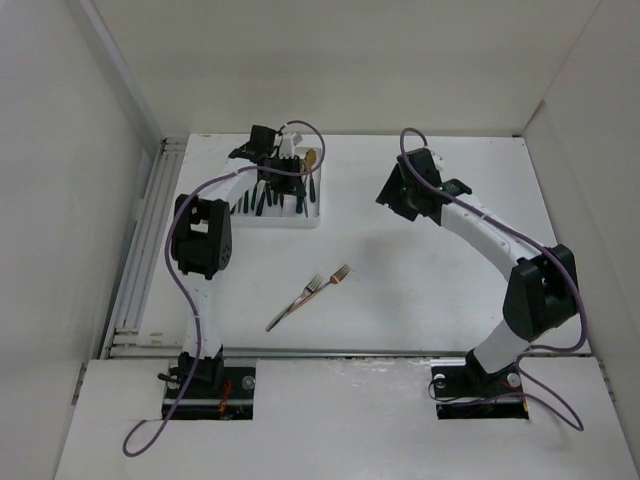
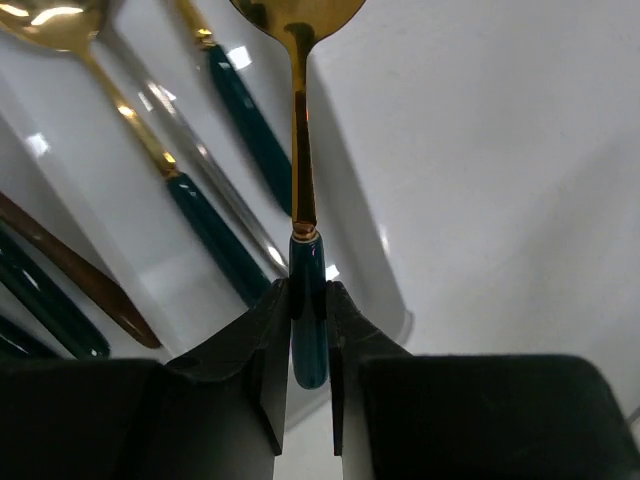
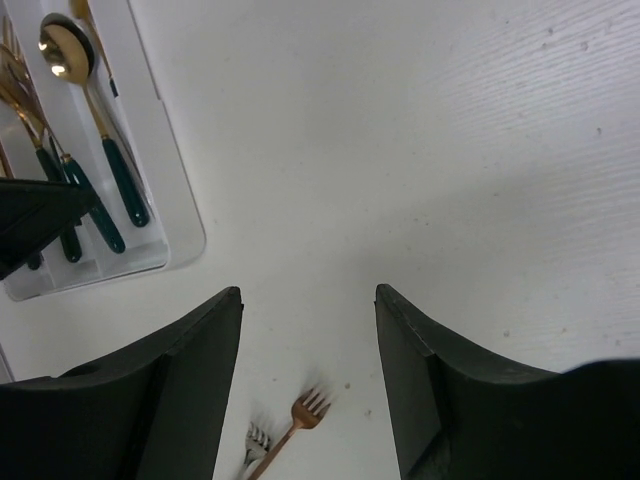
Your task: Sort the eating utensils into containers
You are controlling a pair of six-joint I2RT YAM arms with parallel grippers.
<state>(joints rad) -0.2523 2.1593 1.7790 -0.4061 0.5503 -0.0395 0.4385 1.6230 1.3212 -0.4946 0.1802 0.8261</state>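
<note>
Left end effector (image 2: 308, 292): pinching spoon (image 2: 300, 150) by green handle, seemingly over right side of tray (image 1: 300, 222), far left. Right end effector (image 3: 308, 295): spread, empty, above surface (image 1: 450, 300). Most utensils (image 3: 122, 180) already in tray; left to sort: held spoon, two forks (image 1: 312, 292) near centre. Possible obstacle: left arm (image 1: 200, 235) over tray.

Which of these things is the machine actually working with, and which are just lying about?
Part of the job: held spoon, white tray, utensils already in it, two loose forks.
Just there: purple cables, metal rails at far left.
</note>
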